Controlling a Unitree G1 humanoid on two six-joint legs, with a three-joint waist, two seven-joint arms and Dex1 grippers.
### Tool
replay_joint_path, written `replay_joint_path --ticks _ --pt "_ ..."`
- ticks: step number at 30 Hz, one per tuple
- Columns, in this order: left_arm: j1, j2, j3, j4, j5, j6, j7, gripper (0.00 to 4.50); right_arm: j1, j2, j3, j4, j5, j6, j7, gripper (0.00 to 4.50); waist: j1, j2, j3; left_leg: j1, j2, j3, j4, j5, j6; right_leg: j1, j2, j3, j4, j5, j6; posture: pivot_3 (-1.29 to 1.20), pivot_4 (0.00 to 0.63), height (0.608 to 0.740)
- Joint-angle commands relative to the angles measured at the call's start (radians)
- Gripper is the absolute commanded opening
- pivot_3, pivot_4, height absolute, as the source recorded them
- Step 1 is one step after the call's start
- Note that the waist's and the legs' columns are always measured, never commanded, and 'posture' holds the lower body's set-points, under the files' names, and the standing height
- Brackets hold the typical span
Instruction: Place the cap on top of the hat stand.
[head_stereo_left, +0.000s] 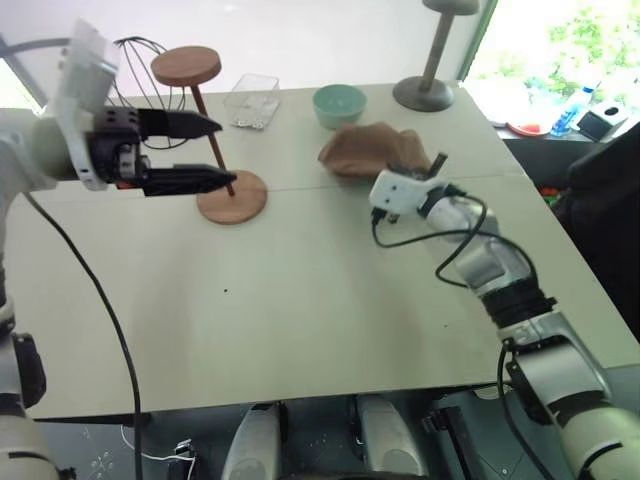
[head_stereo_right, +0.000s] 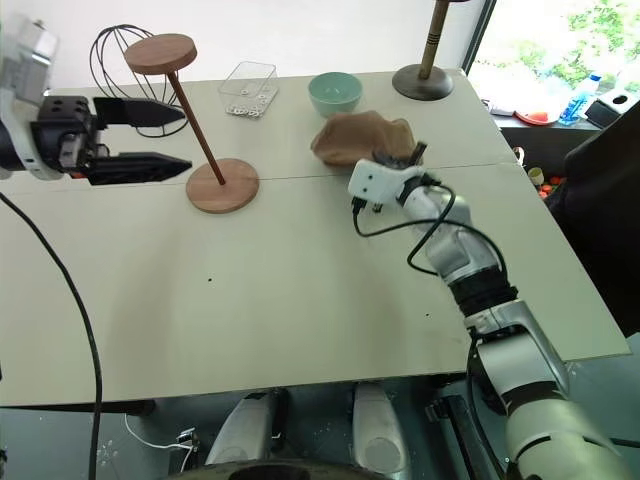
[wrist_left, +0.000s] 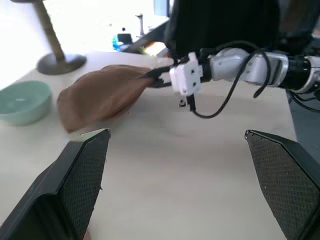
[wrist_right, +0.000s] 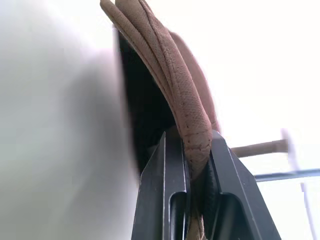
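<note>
Cap (head_stereo_left: 368, 149) edge pinched in right gripper (wrist_right: 192, 170) (left gripper (head_stereo_left: 205, 152) spread wide beside hat stand (head_stereo_left: 210, 130)).

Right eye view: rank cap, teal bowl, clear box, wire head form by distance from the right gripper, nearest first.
1. cap: pinched in the right gripper, shut on its edge.
2. teal bowl: just behind the cap, toward the table's far edge.
3. clear box: left of the bowl.
4. wire head form: far left corner, behind the hat stand.
</note>
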Motion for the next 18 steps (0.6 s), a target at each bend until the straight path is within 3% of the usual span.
replay_joint_path --ticks 1,7,18 --pt "0.053 0.012 0.189 -0.062 -0.062 0.048 0.113 4.5 -0.214 0.001 -0.06 -0.052 0.042 -0.064 -0.007 0.03 -0.012 0.0 0.0 0.0 0.0 0.0 -0.001 0.0 0.0 0.0 0.0 0.0 0.001 0.0 0.0 0.0 0.15 0.74" --pt "0.218 0.069 0.447 -0.093 -0.102 0.123 0.209 4.5 -0.445 0.121 -0.028 0.071 0.084 -0.182 -0.017 0.03 -0.019 -0.001 -0.001 0.003 0.002 0.0 -0.01 0.0 0.0 -0.002 0.002 0.0 0.001 -0.001 -0.002 0.0 0.15 0.74" --pt "0.412 0.155 0.754 -0.074 -0.088 0.164 0.261 4.5 -0.636 0.368 0.031 0.323 0.111 -0.385 -0.048 0.03 -0.013 -0.003 -0.001 0.002 0.002 0.0 -0.011 0.001 -0.002 -0.003 0.001 0.0 0.001 -0.001 -0.003 0.0 0.15 0.74"
